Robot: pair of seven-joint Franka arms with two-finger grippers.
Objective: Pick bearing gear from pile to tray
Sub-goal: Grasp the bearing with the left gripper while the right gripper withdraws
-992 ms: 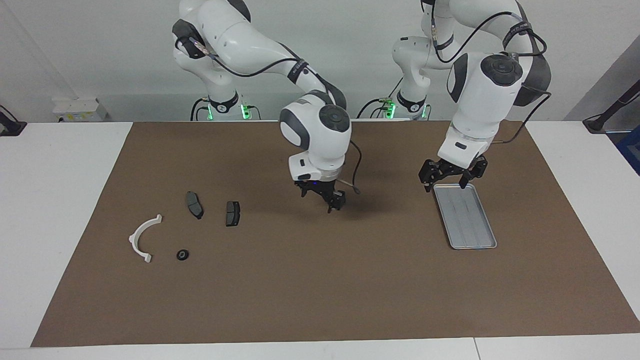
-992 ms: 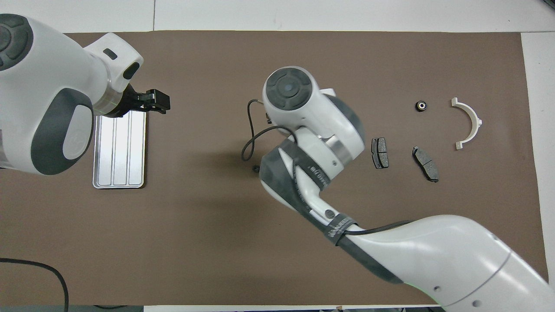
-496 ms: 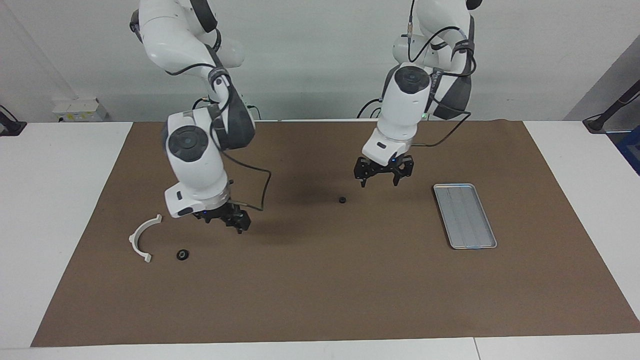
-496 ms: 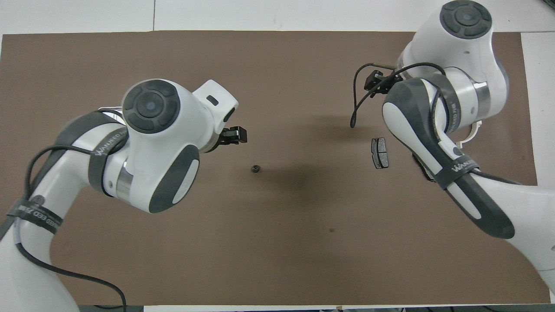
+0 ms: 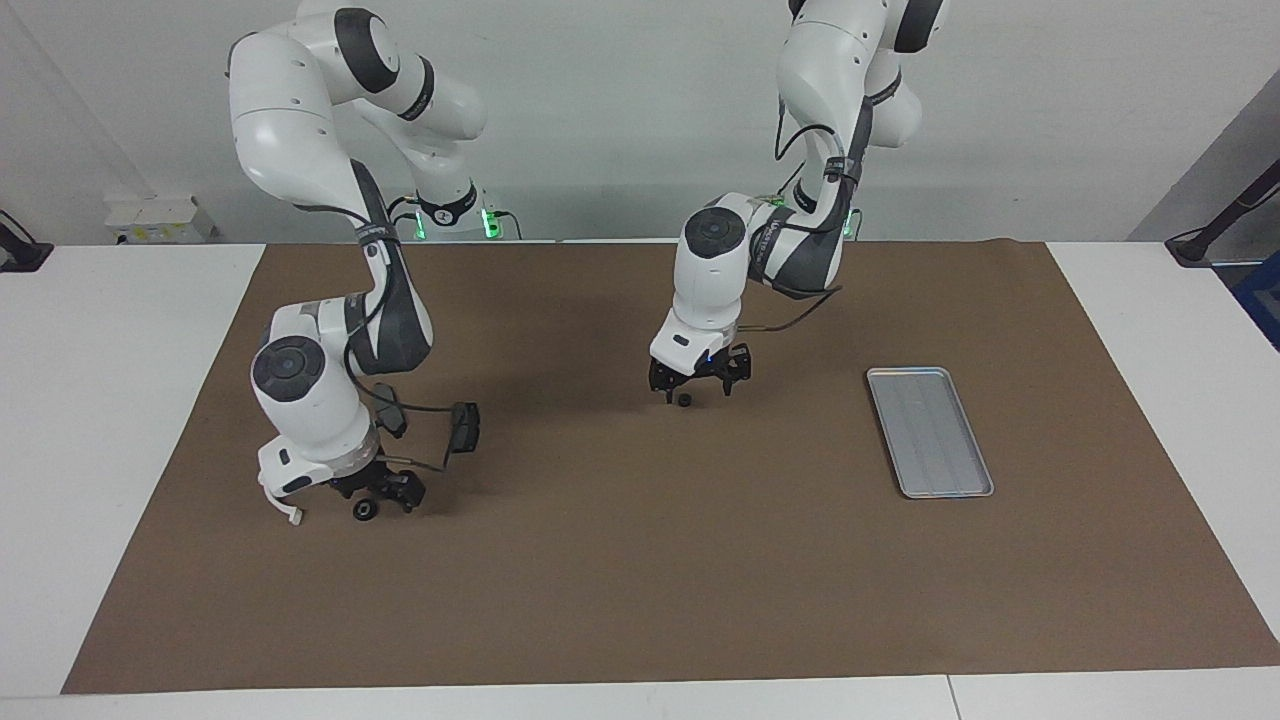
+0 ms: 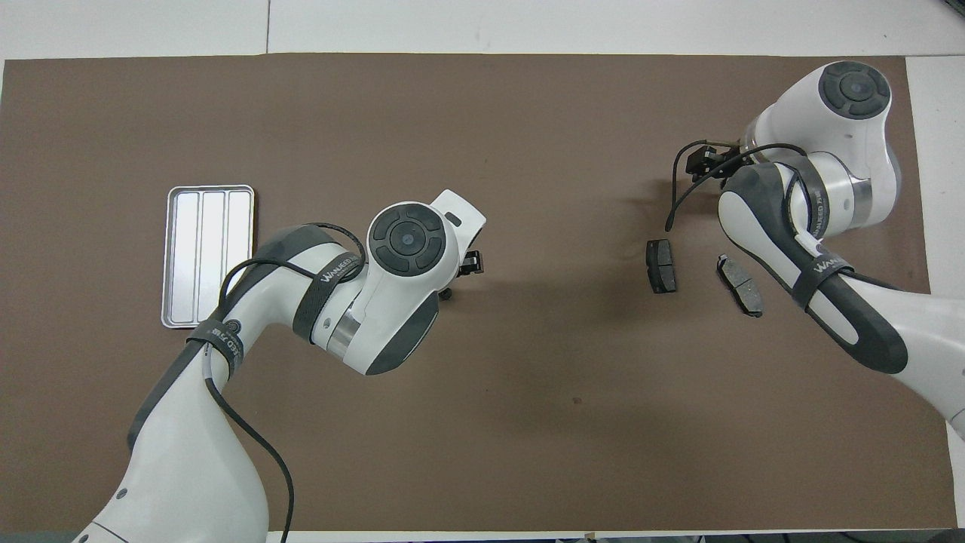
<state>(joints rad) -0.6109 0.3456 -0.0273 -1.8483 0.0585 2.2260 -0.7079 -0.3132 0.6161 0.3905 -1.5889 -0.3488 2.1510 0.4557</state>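
A small black round piece (image 5: 684, 400) lies alone on the middle of the brown mat. My left gripper (image 5: 699, 388) hangs open just above it, fingers on either side, not touching. In the overhead view the left arm half covers this piece (image 6: 447, 293). My right gripper (image 5: 384, 490) is low over the pile, right beside a second black round piece (image 5: 365, 511). Two dark grey pads (image 6: 661, 265) (image 6: 739, 284) lie a little nearer to the robots. Only an end of the white bracket (image 5: 293, 518) shows past the right arm. The silver tray (image 5: 930, 430) lies empty toward the left arm's end.
The brown mat (image 5: 640, 580) covers most of the white table. The right arm's loose cable (image 5: 425, 465) hangs close over the pads.
My right arm swung from the mat's middle to the pile, leaving the small black piece on the mat. My left gripper moved from the tray to just above that piece.
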